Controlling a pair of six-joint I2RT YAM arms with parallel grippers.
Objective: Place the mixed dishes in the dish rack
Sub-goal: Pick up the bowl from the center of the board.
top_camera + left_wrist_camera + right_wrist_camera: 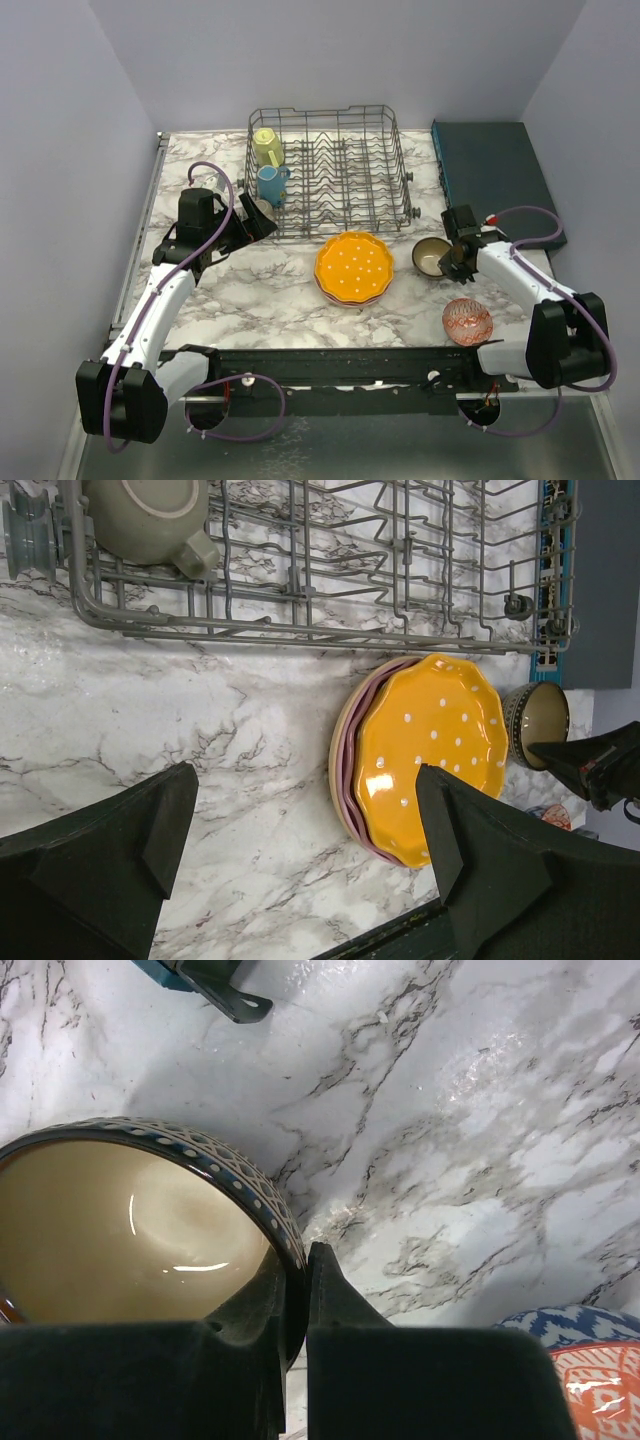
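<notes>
Clearly the brown bowl (pixel 130 1230) was pinched by its rim in the closed right claw (pixel 303 1272), one finger inside and one outside. A slow, level lift was judged best, carried clear of the orange plate (pixel 353 267) and slotted between free tines of the dish rack (pixel 345 228), away from the yellow mug (pixel 267 146) and blue mug (pixel 271 184). The bowl was seen on the marble table (pixel 250 290), just right of the plate and near the rack's front right corner, while the left claw (pixel 305 790) was spread open and empty by the rack's front left corner.
</notes>
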